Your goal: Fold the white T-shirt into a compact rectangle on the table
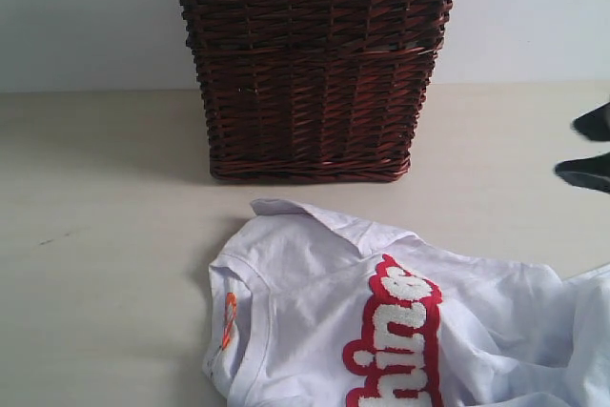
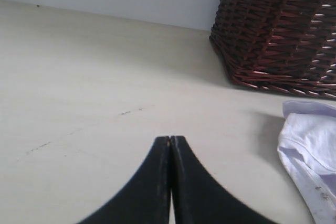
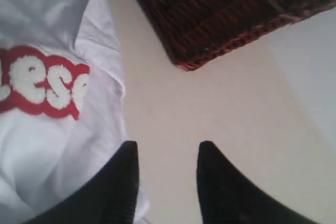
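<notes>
The white T-shirt (image 1: pixel 324 312) lies rumpled on the table (image 1: pixel 105 235) at the front right, its orange tag at the neck and red-outlined lettering (image 1: pixel 400 340) facing up. My right gripper (image 1: pixel 583 150) hangs open at the right edge, above the table beside the shirt. In the right wrist view its black fingers (image 3: pixel 126 182) stand apart with only bare table between them, and the T-shirt (image 3: pixel 52 98) lies to one side. My left gripper (image 2: pixel 170 140) is shut and empty over bare table, with a corner of the T-shirt (image 2: pixel 310 150) some way off.
A dark wicker basket (image 1: pixel 315 64) with a lace-trimmed liner stands at the back middle, just behind the shirt. It also shows as the basket (image 2: pixel 278 30) in the left wrist view and as the basket (image 3: pixel 220 14) in the right wrist view. A pale wall rises behind the table.
</notes>
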{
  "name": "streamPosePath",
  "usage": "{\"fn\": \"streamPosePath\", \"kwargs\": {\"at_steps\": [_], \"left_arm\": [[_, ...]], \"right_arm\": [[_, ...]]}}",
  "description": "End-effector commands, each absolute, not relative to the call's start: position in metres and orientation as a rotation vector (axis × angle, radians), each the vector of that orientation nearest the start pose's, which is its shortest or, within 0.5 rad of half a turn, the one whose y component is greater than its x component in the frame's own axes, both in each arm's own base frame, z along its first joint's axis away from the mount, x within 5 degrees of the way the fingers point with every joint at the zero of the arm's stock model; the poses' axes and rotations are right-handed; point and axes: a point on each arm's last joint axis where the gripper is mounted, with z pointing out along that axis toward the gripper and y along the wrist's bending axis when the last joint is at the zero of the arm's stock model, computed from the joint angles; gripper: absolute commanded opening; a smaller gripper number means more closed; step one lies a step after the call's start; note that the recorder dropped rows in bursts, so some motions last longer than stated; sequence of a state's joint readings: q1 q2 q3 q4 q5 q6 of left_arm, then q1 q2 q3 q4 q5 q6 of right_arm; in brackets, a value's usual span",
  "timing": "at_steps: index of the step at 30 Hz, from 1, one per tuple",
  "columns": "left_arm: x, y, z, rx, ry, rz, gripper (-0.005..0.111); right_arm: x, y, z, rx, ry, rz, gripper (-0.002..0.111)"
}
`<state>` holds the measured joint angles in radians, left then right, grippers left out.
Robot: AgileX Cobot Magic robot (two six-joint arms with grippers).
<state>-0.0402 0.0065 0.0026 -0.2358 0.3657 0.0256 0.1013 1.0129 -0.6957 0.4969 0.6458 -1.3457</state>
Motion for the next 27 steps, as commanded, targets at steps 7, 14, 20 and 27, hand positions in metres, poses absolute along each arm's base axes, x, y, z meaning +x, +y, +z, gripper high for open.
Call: {"fn": "streamPosePath", "kwargs": {"at_steps": [7,14,20,27], "left_arm": [[0.053,-0.01,0.181,-0.083,1.841,-0.251,0.0],[0.053,-0.01,0.181,-0.083,1.841,-0.251,0.0],[0.053,-0.01,0.181,-0.083,1.841,-0.251,0.0],[0.053,-0.01,0.181,-0.083,1.841,-0.251,0.0]], "right_arm": [[0.265,0.056,0.17,-1.367,2.399,0.299,0.0],[0.268,0.053,0.139,-1.478,2.481,0.323,0.0],[0.278,0.05,0.108,-1.458,2.529,0.27,0.0],[0.292,0.056,0.086,-1.513,2.509,0.189,0.0]]}}
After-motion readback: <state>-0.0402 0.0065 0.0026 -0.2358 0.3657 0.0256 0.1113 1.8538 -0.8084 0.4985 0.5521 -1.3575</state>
